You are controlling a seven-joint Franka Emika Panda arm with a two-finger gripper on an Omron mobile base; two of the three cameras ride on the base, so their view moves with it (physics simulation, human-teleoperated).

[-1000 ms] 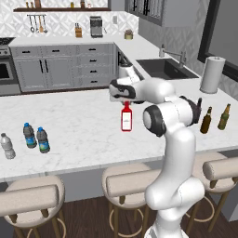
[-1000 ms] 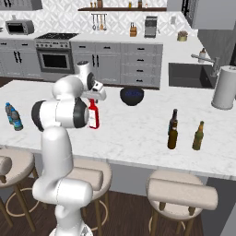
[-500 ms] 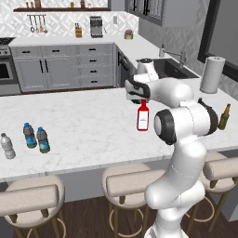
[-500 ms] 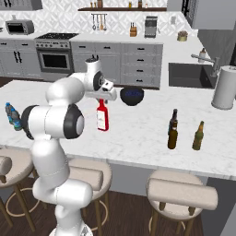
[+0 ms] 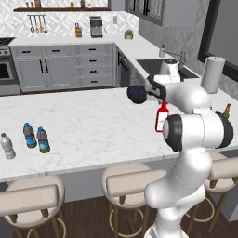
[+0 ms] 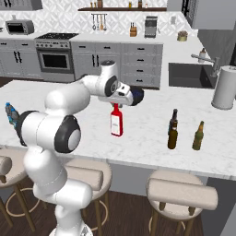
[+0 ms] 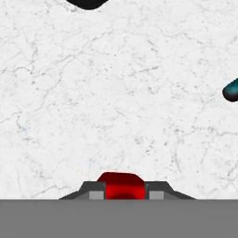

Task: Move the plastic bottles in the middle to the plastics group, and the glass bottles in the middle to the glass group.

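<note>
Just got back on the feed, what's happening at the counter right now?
The gripper is shut on the red bottle by its cap, holding it upright over the marble counter. To its right stand three slim dark bottles, the glass group. Three small water bottles stand at the far left end.

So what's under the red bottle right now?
White marble counter. The red bottle hangs upright in the gripper; whether its base touches the counter cannot be told.

Paper towel roll (image 6: 226, 87) beside sink (image 6: 186, 75)
</note>
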